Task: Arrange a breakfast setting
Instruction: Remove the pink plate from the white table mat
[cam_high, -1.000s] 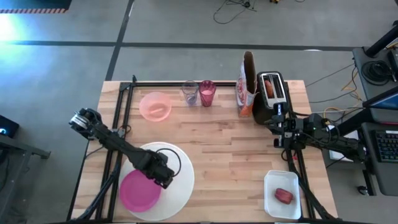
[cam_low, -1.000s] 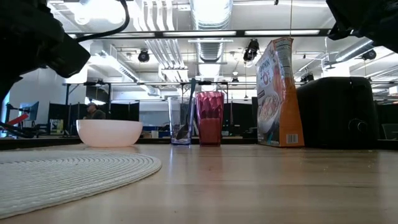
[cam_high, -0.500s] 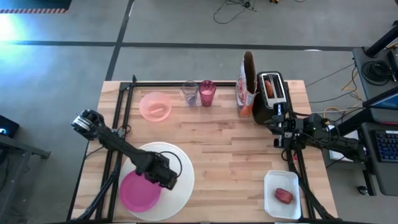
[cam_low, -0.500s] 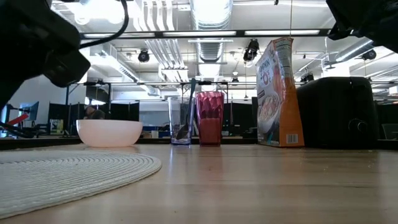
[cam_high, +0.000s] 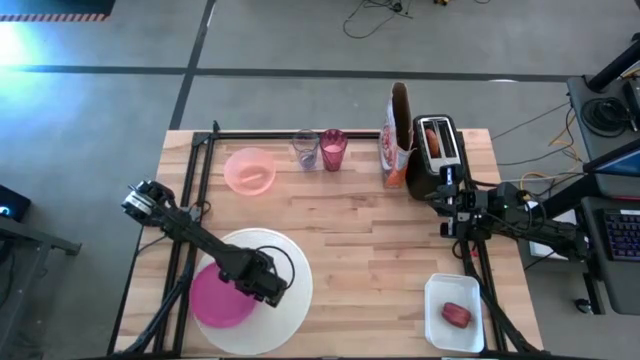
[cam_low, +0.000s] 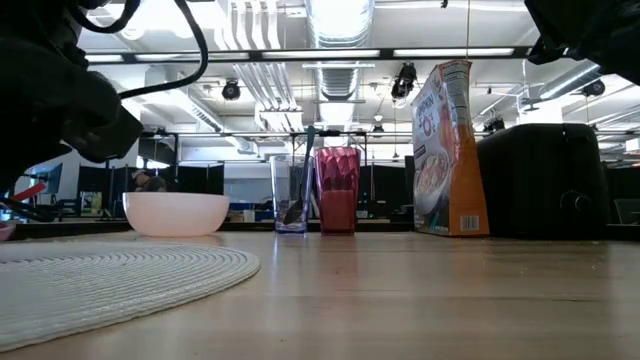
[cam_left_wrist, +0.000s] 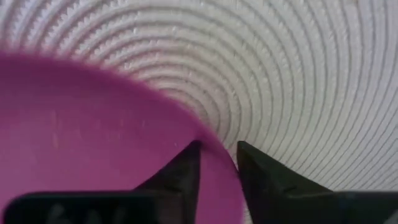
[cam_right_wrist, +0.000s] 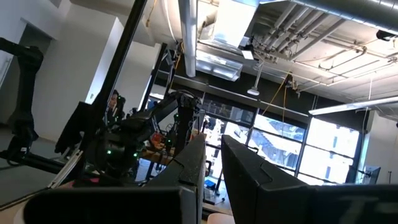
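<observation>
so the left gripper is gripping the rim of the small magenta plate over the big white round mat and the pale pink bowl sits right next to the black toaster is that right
Not quite. The high view shows the pale pink bowl far from the black toaster, toward the table's opposite side, beside the clear tumbler. The left gripper is still closing on the rim of the small magenta plate, not yet gripping it, over the big white round mat.

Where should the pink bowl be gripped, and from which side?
By its rim, coming from above. The pink bowl sits upright and open-topped on the table, its wall flaring outward, so jaws can straddle the thin edge. The side away from the clear tumbler looks least crowded.
</observation>
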